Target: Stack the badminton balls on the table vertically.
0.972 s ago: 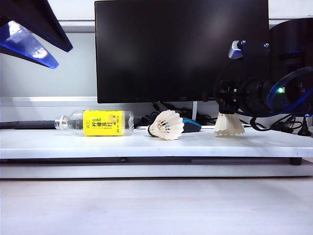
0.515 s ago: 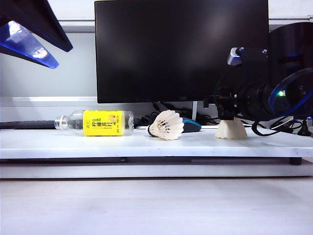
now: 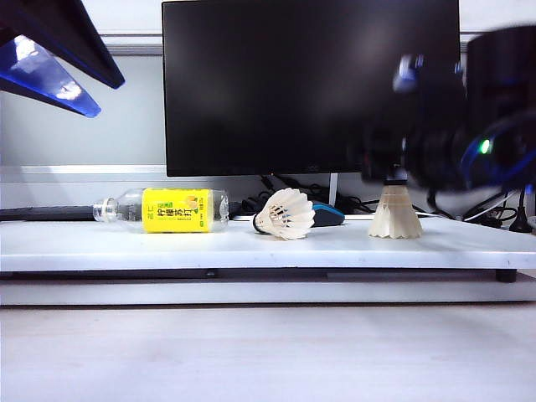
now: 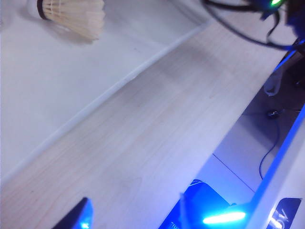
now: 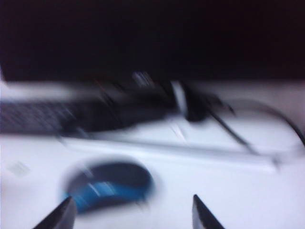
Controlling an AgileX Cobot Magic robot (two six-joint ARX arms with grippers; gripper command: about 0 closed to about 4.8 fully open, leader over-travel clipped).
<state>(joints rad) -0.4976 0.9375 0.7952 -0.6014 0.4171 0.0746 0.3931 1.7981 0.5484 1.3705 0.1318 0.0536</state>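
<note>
**One shuttle upright, one on its side**

While the right gripper (image 3: 394,172) hangs blurred just above the standing shuttle (image 3: 394,213), its jaws show spread with nothing between them in the right wrist view, where only the two fingertips (image 5: 62,214) frame the mouse (image 5: 109,186). That shuttle sits on the table (image 3: 251,247) near its right end, skirt down and cork up, its axis vertical.

The second shuttle (image 3: 286,214) lies on its side near the table's middle, just in front of the mouse, cork toward the left of the exterior view and skirt toward the right, so its axis runs level along the table. It is well to the left of the right gripper.

The left gripper (image 3: 50,54) is raised high at the exterior view's upper left, jaws apart and empty, far from both shuttles; its wrist camera catches the lying one (image 4: 71,13) at a distance. By my reckoning the right arm is the nearer to it.

A bottle (image 3: 163,209) with a yellow label lies further left; its print is too small to read.
</note>
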